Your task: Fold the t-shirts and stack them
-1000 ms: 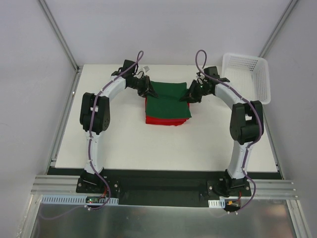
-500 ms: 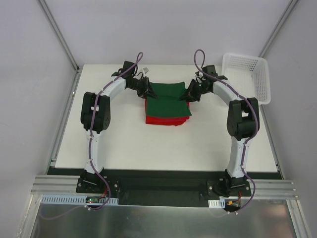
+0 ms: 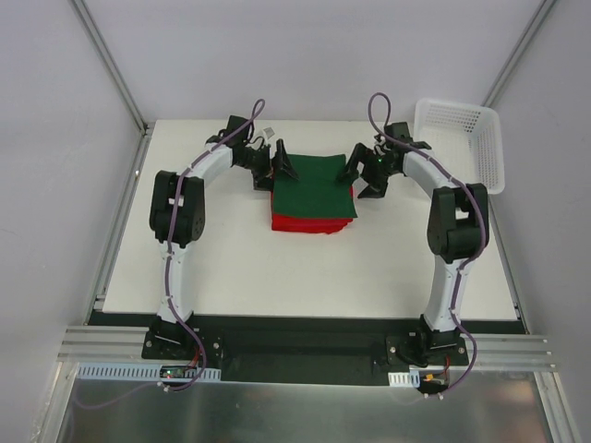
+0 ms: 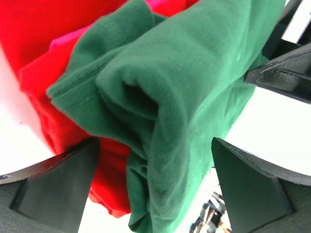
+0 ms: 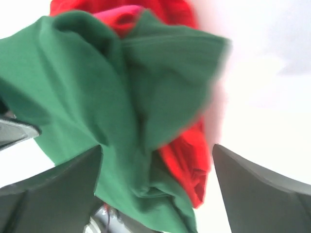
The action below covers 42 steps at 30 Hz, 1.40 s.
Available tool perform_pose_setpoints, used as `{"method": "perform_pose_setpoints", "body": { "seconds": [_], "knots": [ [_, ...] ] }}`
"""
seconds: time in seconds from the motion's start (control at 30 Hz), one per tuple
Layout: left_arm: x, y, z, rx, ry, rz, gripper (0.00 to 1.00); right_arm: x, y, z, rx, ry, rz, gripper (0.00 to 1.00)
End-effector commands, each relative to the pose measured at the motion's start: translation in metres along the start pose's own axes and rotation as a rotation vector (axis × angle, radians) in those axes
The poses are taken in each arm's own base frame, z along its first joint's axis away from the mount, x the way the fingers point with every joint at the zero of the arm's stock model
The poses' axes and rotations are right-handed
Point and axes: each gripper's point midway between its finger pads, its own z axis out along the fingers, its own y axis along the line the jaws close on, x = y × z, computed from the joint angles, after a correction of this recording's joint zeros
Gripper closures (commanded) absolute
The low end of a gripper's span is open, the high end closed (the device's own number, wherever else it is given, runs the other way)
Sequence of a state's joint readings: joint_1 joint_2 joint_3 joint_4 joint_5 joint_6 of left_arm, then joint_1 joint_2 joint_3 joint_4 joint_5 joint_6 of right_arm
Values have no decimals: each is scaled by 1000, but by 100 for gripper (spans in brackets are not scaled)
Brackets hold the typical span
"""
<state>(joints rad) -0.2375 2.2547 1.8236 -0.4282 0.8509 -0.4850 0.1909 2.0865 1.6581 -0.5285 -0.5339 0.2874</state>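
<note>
I see a white lattice-walled plastic basket [image 3: 487, 152] at two o'clock, at the far right corner of the white table [image 3: 305, 277]. At six o'clock, an aluminium rail [image 3: 102, 346] runs along the near edge.

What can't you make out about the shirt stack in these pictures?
- Top external: the green shirt covers the red shirts, so how many lie beneath is hidden.
- Right wrist: the green shirt's right edge is blurred, so its fold cannot be judged there.
- Left wrist: the lower end of the green shirt is cut off by the picture's bottom edge.
</note>
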Motion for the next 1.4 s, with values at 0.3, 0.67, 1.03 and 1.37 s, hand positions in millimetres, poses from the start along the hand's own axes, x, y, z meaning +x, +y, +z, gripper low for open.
{"method": "perform_pose_setpoints", "body": {
  "seconds": [0.3,0.67,1.03,1.37],
  "knots": [
    [22,9,-77,-327,-176,138,1,-18,34,-135,189,-381,-284,4],
    [22,-35,-95,-238,-217,129,1,-19,25,-85,183,-291,-209,4],
    [-13,-137,-74,-31,-243,125,1,-54,27,-31,84,-258,-121,4],
    [-44,-146,-5,35,-186,41,1,-72,20,-68,102,-371,-78,4]
  ]
}}
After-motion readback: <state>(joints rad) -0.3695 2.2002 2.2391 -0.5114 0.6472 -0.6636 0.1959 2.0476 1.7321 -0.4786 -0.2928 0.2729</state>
